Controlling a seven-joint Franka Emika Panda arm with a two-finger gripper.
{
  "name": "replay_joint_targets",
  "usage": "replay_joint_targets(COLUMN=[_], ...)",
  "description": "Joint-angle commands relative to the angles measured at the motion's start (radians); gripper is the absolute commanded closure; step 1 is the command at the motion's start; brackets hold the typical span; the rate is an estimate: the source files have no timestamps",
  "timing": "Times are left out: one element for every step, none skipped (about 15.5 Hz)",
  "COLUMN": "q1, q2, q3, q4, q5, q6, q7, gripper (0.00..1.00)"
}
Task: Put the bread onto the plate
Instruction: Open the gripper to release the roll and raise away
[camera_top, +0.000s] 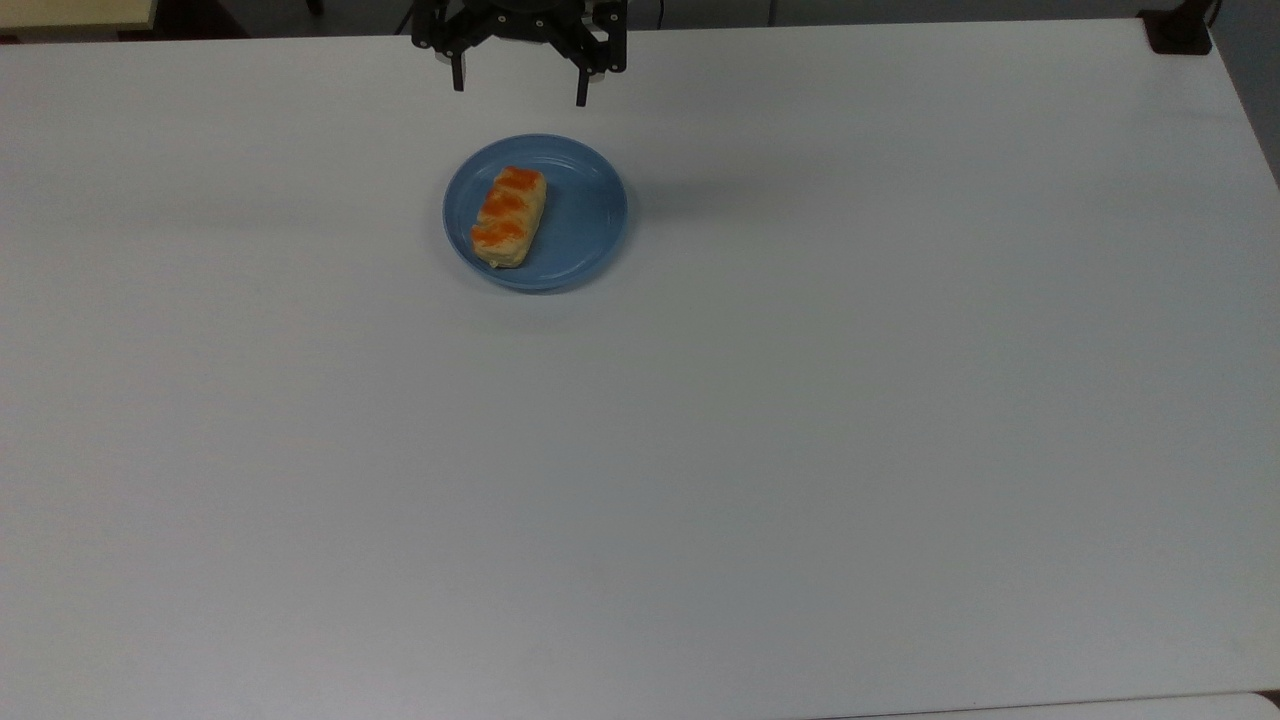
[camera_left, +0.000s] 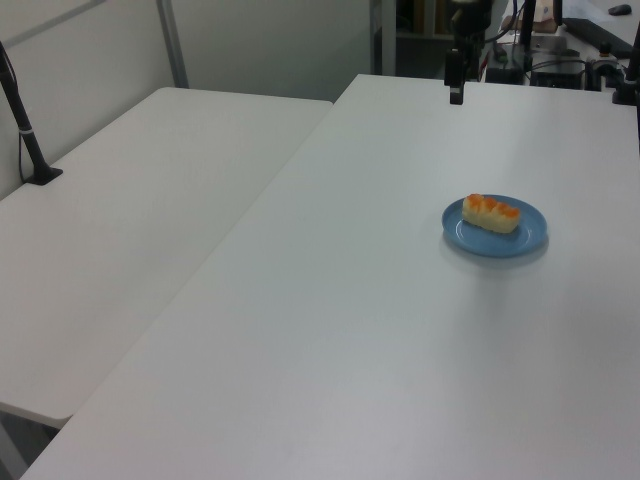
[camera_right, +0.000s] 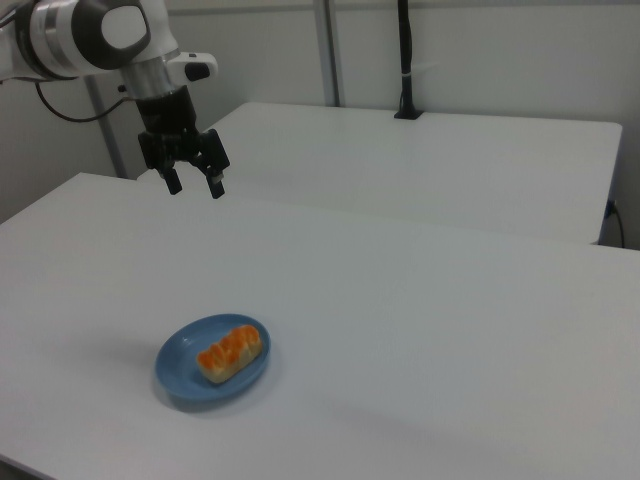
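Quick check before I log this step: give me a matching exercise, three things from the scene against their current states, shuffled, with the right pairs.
Things:
1. bread
2. plate
3. pincer

States:
A. open, holding nothing, raised above the table away from the plate
B. lying inside the raised rim, orange patches facing up
C. flat on the white table, carrying the loaf

Pairs: 1-B, 2-C, 3-A

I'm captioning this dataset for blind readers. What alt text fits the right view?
The bread lies on the plate near the white table's front edge. The open gripper hangs empty, high above and behind them.
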Motion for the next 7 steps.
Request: replay_joint_targets(q1=[0.007, 0.007, 0.003, 0.001, -0.002, 0.000, -0.002], q2=[-0.006, -0.008, -0.011, -0.018, -0.020, -0.025, -0.026], q3=[-0.011, -0.012, -0.014, -0.017, -0.017, -0.017, -0.017], q4=[0.004, 0.004, 0.004, 0.004, 0.004, 0.004, 0.003], q5=[0.016, 0.023, 0.048, 0.071, 0.079, 0.079, 0.079], q6=[-0.025, -0.025, -0.025, -0.022, -0.025, -0.025, -0.025], q7=[0.020, 0.022, 0.022, 0.020, 0.020, 0.020, 0.019], gripper=[0.00, 0.00, 0.00, 0.00, 0.00, 0.00, 0.00])
